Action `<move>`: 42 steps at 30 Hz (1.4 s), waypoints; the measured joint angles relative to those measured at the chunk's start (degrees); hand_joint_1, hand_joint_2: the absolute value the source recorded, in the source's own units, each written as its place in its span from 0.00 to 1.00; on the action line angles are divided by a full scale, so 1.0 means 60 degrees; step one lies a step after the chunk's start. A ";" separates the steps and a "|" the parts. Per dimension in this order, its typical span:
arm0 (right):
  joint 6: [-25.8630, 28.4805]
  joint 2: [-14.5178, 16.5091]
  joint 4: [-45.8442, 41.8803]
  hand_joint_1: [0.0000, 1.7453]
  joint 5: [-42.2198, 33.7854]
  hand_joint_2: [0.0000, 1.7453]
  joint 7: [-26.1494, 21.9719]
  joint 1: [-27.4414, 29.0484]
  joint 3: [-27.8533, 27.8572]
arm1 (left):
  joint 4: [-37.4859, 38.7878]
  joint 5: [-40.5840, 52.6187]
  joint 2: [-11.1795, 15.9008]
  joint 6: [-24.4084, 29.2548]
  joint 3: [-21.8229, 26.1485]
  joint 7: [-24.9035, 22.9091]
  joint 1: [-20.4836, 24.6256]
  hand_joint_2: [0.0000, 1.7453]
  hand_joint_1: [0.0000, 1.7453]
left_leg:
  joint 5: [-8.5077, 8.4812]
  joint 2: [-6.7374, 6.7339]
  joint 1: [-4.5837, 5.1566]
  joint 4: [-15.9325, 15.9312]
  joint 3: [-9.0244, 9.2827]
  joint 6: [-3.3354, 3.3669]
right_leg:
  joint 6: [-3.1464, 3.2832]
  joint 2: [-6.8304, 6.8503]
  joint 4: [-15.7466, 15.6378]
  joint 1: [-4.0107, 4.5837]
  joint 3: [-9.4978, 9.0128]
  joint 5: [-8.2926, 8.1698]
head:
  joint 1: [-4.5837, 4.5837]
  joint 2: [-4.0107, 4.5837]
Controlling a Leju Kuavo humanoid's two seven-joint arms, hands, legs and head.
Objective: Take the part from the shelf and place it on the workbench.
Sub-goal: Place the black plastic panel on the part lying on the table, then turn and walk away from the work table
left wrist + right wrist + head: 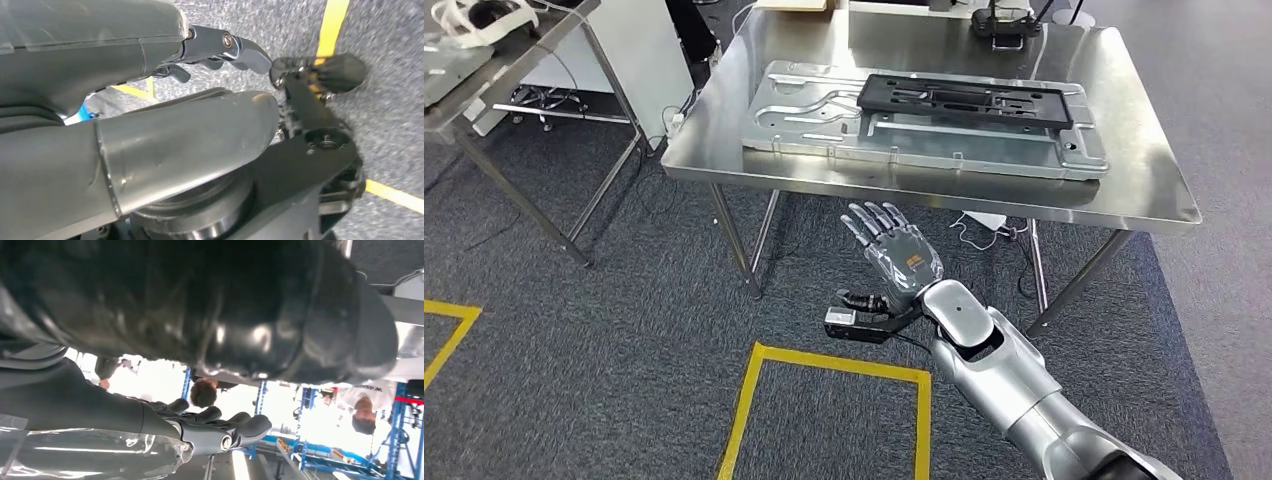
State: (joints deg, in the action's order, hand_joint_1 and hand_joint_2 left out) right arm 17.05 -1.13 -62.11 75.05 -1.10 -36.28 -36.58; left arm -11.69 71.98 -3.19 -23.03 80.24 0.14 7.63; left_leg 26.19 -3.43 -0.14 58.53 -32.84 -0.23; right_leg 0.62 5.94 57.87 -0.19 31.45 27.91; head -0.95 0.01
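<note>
The black flat part (969,100) lies on a silver stamped metal plate (824,125), and the plate rests on the steel workbench (1124,190). My right hand (892,247) is raised in front of the bench's near edge, below the tabletop. Its fingers are spread and hold nothing. In the right wrist view the right hand's dark fingers (220,427) stretch out with nothing between them and the thumb. In the left wrist view my left hand (150,100) hangs over the carpet, with its fingers (240,47) and thumb apart and holding nothing.
A second steel table (484,90) stands at the far left with white items on it. Yellow tape (834,362) marks squares on the grey carpet. A black device (1004,22) sits at the bench's far edge. Cables lie under the bench. People (202,392) stand in the background.
</note>
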 joint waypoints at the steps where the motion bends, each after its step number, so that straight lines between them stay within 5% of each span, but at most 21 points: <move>1: 0.0001 0.0027 0.0051 0.00 -0.0033 0.00 -0.0011 -0.0033 -0.0021 | -0.0003 -0.0006 0.0011 -0.0008 0.0000 0.0022 -0.0002 0.00 0.00 | -0.0003 0.0034 0.0043 -0.0024 -0.0009 0.0098 | -0.0043 0.0081 0.0003 0.0017 0.0003 -0.0007 | -0.0001 0.0001; 3: 0.0008 0.0093 0.0146 0.00 -0.0079 0.00 -0.0028 -0.0089 -0.0060 | -0.0005 -0.0020 0.0025 -0.0025 0.0000 0.0039 -0.0020 0.00 0.00 | -0.0037 0.0205 0.0009 -0.0110 -0.0041 0.0262 | -0.0153 0.0119 0.0038 0.0019 -0.0004 0.0035 | -0.0004 0.0001; 4: 0.0015 0.0112 0.0193 0.00 -0.0097 0.00 -0.0029 -0.0116 -0.0069 | -0.0005 -0.0027 0.0029 -0.0035 0.0000 0.0039 -0.0033 0.00 0.00 | -0.0078 0.0295 -0.0018 -0.0149 -0.0049 0.0336 | -0.0211 -0.0084 0.0182 0.0003 0.0058 0.0160 | -0.0005 0.0001; 7: 0.0049 0.0123 0.0363 0.00 -0.0162 0.00 -0.0060 -0.0139 -0.0080 | -0.0005 -0.0057 0.0031 -0.0065 0.0000 0.0039 -0.0049 0.00 0.00 | -0.0178 0.0557 -0.0056 -0.0200 -0.0113 0.0499 | -0.0313 -0.0876 0.1725 -0.0040 0.0803 0.1018 | -0.0005 0.0001; 9: 0.0071 0.0123 0.0518 0.00 -0.0200 0.00 -0.0097 -0.0099 -0.0097 | -0.0005 -0.0085 0.0036 -0.0076 0.0000 0.0039 -0.0063 0.00 0.00 | -0.0208 0.0798 -0.0047 -0.0177 -0.0172 0.0529 | -0.0320 -0.0964 0.2750 -0.0041 0.1329 0.1308 | -0.0005 0.0001; 10: 0.0078 0.0123 0.0583 0.00 -0.0209 0.00 -0.0107 -0.0087 -0.0105 | -0.0005 -0.0089 0.0039 -0.0081 0.0000 0.0039 -0.0082 0.00 0.00 | -0.0215 0.0931 -0.0044 -0.0155 -0.0188 0.0530 | -0.0306 -0.0976 0.2769 -0.0041 0.1360 0.1165 | -0.0005 0.0001; 13: 0.0097 0.0123 0.0707 0.00 -0.0219 0.00 -0.0119 -0.0122 -0.0113 | -0.0005 -0.0095 0.0040 -0.0090 0.0000 0.0036 -0.0121 0.00 0.00 | -0.0211 0.1290 -0.0033 -0.0063 -0.0224 0.0486 | -0.0188 -0.1318 0.1133 -0.0046 0.0627 0.0166 | -0.0004 0.0002; 16: 0.0104 0.0129 0.0793 0.00 -0.0235 0.00 -0.0156 -0.0170 -0.0130 | -0.0005 -0.0101 0.0036 -0.0101 0.0000 0.0024 -0.0107 0.00 0.00 | -0.0252 0.1583 -0.0049 -0.0012 -0.0359 0.0330 | -0.0119 -0.1673 0.0181 -0.0046 0.0253 -0.0066 | -0.0003 0.0001; 18: 0.0105 0.0155 0.0854 0.00 -0.0252 0.00 -0.0186 -0.0186 -0.0156 | -0.0007 -0.0103 0.0051 -0.0102 0.0000 0.0015 -0.0164 0.00 0.00 | -0.0291 0.1708 -0.0077 -0.0036 -0.0425 0.0205 | -0.0058 -0.1484 0.0096 -0.0057 0.0238 -0.0112 | -0.0002 0.0003; 22: 0.0114 0.0239 0.0975 0.00 -0.0334 0.00 -0.0216 -0.0222 -0.0193 | -0.0012 -0.0100 0.0062 -0.0103 0.0000 0.0014 -0.0231 0.00 0.00 | 0.0340 0.0864 -0.0060 0.0926 -0.0880 0.0001 | 0.0129 -0.1097 -0.0062 -0.0116 0.0160 -0.0201 | 0.0025 0.0002; 26: 0.0114 0.0240 0.1008 0.00 -0.0363 0.00 -0.0217 -0.0219 -0.0199 | -0.0012 -0.0103 0.0061 -0.0103 0.0000 0.0017 -0.0215 0.00 0.00 | 0.0592 0.0751 -0.0082 0.1388 -0.1104 -0.0039 | 0.0146 -0.1004 -0.0060 -0.0106 0.0161 -0.0198 | 0.0026 0.0003; 28: 0.0120 0.0240 0.1118 0.00 -0.0402 0.00 -0.0217 -0.0194 -0.0214 | -0.0012 -0.0111 0.0061 -0.0099 0.0000 0.0019 -0.0209 0.00 0.00 | 0.0848 0.0700 -0.0112 0.2109 -0.1453 -0.0095 | 0.0153 -0.0840 -0.0056 -0.0093 0.0167 -0.0187 | 0.0026 0.0002; 29: 0.0178 0.0240 0.1263 0.00 -0.0450 0.00 -0.0217 -0.0165 -0.0224 | -0.0012 -0.0128 0.0063 -0.0089 0.0000 0.0020 -0.0222 0.00 0.00 | 0.0674 0.0601 -0.0135 0.1938 -0.1337 -0.0124 | 0.0131 -0.0647 -0.0043 -0.0090 0.0158 -0.0160 | 0.0026 0.0002; 32: 0.0394 0.0237 0.1745 0.00 -0.0620 0.00 -0.0215 -0.0124 -0.0234 | -0.0012 -0.0186 0.0066 -0.0063 0.0000 0.0028 -0.0250 0.75 0.00 | -0.0141 0.0078 -0.0095 0.0122 -0.0364 -0.0039 | -0.0022 -0.0107 0.0028 -0.0039 0.0117 -0.0044 | 0.0023 0.0001; 33: 0.0423 0.0239 0.1876 0.00 -0.0672 0.00 -0.0214 -0.0130 -0.0230 | -0.0012 -0.0197 0.0064 -0.0062 0.0000 0.0032 -0.0248 1.00 0.00 | -0.0148 0.0030 -0.0058 -0.0059 -0.0282 0.0029 | -0.0068 -0.0027 0.0034 -0.0016 0.0105 -0.0025 | 0.0020 0.0000; 35: 0.0479 0.0261 0.2218 0.00 -0.0790 0.00 -0.0228 -0.0132 -0.0204 | -0.0012 -0.0220 0.0061 -0.0060 0.0000 0.0035 -0.0266 1.00 0.00 | -0.0170 0.0223 -0.0032 -0.0076 -0.0288 0.0162 | -0.0162 0.0117 0.0017 0.0004 0.0068 -0.0002 | 0.0020 0.0000; 37: 0.0585 0.0268 0.2608 0.00 -0.0897 0.00 -0.0280 -0.0134 -0.0126 | -0.0012 -0.0239 0.0056 -0.0059 -0.0002 0.0035 -0.0304 1.00 0.00 | -0.0228 0.0400 -0.0067 -0.0149 -0.0272 0.0284 | -0.0268 -0.0132 0.0199 -0.0044 0.0108 0.0178 | 0.0020 0.0001; 40: 0.0807 0.0202 0.3286 0.00 -0.0984 0.00 -0.0365 -0.0098 0.0033 | -0.0012 -0.0265 0.0053 -0.0056 -0.0004 0.0037 -0.0330 1.00 0.00 | -0.0287 0.0652 -0.0101 -0.0197 -0.0284 0.0413 | -0.0346 -0.0856 0.1738 -0.0094 0.0831 0.1045 | 0.0019 0.0002; 42: 0.0870 0.0156 0.3702 0.00 -0.1003 0.00 -0.0381 -0.0001 0.0091 | -0.0012 -0.0277 0.0055 -0.0052 -0.0004 0.0040 -0.0346 1.00 0.00 | -0.0296 0.0895 -0.0093 -0.0179 -0.0305 0.0438 | -0.0360 -0.0958 0.2709 -0.0095 0.1334 0.1319 | 0.0020 0.0002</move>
State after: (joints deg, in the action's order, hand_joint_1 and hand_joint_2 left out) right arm 22.27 -0.20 -39.90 69.03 -3.39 -36.29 -36.03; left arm -11.76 70.32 -2.86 -23.34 80.22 0.38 5.56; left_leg 24.42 1.94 -0.70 57.45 -34.67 2.39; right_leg -1.55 0.19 74.13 -0.77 39.45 35.82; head -0.83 0.02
